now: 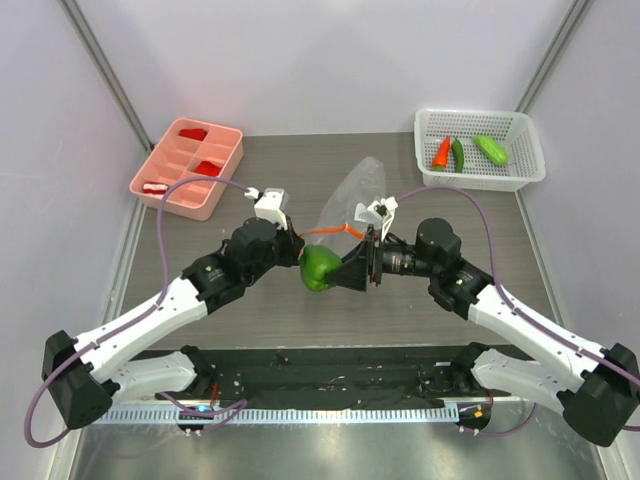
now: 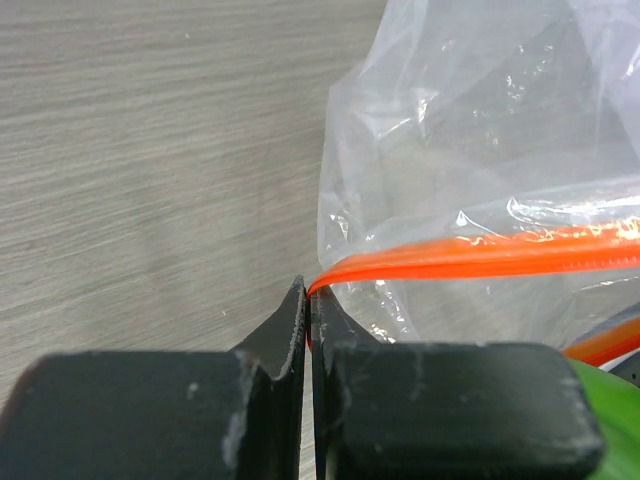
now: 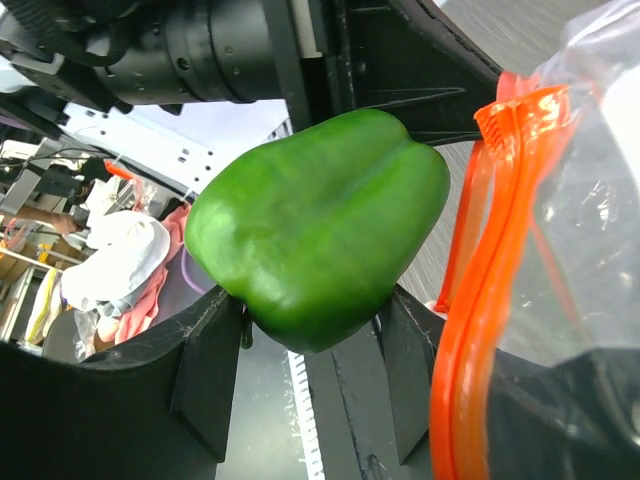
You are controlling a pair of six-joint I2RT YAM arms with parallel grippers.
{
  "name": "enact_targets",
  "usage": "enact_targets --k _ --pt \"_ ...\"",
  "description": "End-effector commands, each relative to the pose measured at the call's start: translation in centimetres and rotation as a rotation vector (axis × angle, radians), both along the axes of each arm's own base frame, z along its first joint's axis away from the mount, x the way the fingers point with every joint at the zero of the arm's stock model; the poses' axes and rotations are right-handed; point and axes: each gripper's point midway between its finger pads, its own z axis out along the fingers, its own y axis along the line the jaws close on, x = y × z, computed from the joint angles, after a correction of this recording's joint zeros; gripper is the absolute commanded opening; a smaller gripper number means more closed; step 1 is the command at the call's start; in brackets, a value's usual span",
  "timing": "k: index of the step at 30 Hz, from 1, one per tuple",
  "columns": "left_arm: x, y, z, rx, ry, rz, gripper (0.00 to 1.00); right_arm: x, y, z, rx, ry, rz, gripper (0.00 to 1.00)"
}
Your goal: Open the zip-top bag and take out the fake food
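Zip-top bag [image 1: 352, 192] hangs lifted above the middle of the table [image 1: 260, 320], clear and crinkled. The left gripper [image 2: 308, 300] is pinched tight on one end of its orange zip strip [image 2: 480, 256], the jaws fully together. Just beside it, the right gripper [image 3: 310, 350] clamps the green bell pepper [image 3: 320, 225] between its fingers [image 3: 205, 375] — outside the bag, near the strip. The table is grey wood-grain, with pale walls around it. At the far right corner a white mesh basket [image 1: 531, 150] holds the carrot piece [image 1: 441, 153], dark chili [image 1: 458, 153] and light green piece [image 1: 490, 149] — at the far left sits a pink tray [image 1: 190, 207] with red blocks [image 1: 208, 168].
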Motion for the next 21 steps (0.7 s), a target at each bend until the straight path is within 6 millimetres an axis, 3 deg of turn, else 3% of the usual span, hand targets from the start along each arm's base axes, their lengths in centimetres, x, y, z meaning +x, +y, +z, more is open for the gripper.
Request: enact_targets --k 1,3,5,7,8,9,10,12,14,16,17,18,19,21 --pt "0.5 1.0 0.4 0.023 0.002 0.068 0.00 -1.6 -0.1 7.5 0.149 -0.175 0.075 0.01" --pt "0.0 0.2 1.0 -0.004 0.003 0.016 0.00 -1.1 0.2 8.7 0.192 -0.147 0.057 0.01" --pt "-0.4 -1.2 2.1 -0.069 -0.021 -0.052 0.00 -0.3 1.1 8.4 0.203 -0.056 0.062 0.01" --pt "-1.7 -2.8 3.0 -0.144 -0.018 -0.153 0.00 -0.6 1.6 10.0 0.303 -0.059 0.104 0.01" --pt "-1.9 -3.8 4.2 -0.200 -0.046 -0.195 0.00 -0.4 2.3 9.7 0.345 -0.008 0.134 0.01" --pt "-2.3 -4.7 4.2 -0.230 -0.033 -0.237 0.00 -1.7 1.7 12.3 0.480 -0.023 0.205 0.01" --pt "-3.7 -6.1 4.7 -0.273 -0.009 -0.336 0.00 -2.5 1.8 12.5 0.502 -0.005 0.277 0.01" --pt "-4.1 -7.3 4.8 -0.309 0.022 -0.386 0.00 -2.8 2.3 13.4 0.545 0.019 0.361 0.01" --pt "-4.4 -7.6 5.1 -0.342 0.045 -0.394 0.00 -3.6 3.1 12.3 0.499 0.043 0.423 0.01" --pt "-4.1 -7.2 5.8 -0.353 0.024 -0.364 0.00 -3.2 4.0 9.8 0.412 0.071 0.400 0.01" --pt "-3.2 -6.4 6.0 -0.341 0.003 -0.300 0.00 -3.1 4.2 8.2 0.372 0.079 0.374 0.01" --pt "-2.8 -5.6 5.5 -0.312 0.006 -0.252 0.00 -2.4 4.8 5.5 0.262 0.179 0.331 0.01" --pt "-2.6 -5.1 6.3 -0.311 -0.014 -0.228 0.00 -2.1 4.8 4.3 0.207 0.075 0.302 0.01" --pt "-1.1 -3.3 6.4 -0.271 -0.054 -0.116 0.00 -2.7 5.0 0.9 0.047 0.134 0.269 0.01"
